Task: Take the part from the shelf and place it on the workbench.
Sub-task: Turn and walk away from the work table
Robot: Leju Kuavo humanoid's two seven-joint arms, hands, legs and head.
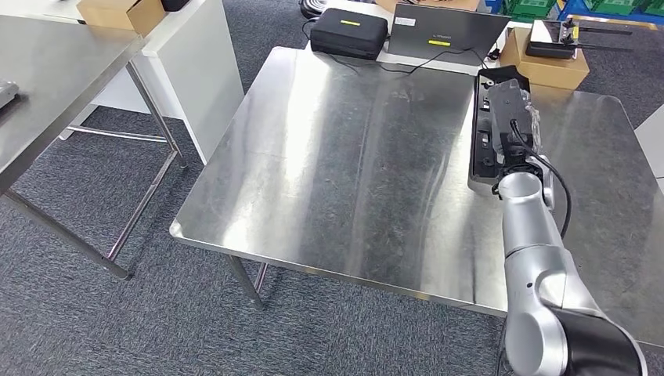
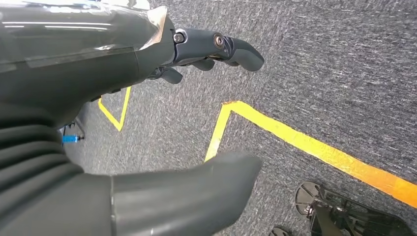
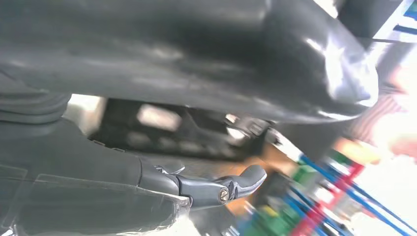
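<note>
The part (image 1: 484,133) is a long black piece lying on the steel workbench (image 1: 344,164) near its far right side. My right hand (image 1: 513,110) reaches out over it and is open; my silver right arm comes in from the lower right. In the right wrist view the part (image 3: 172,128) shows through the gap between the big grey thumb and the darker fingers (image 3: 231,184), which are not closed on it. My left hand (image 2: 196,98) hangs over grey carpet, thumb and fingers apart with nothing between them.
A second steel table (image 1: 55,86) stands at the left, with a white cabinet (image 1: 196,63) behind it. Beyond the workbench's far edge are a black case (image 1: 349,31), a laptop (image 1: 446,31) and a cardboard box (image 1: 548,63). Yellow tape (image 2: 305,142) marks the floor.
</note>
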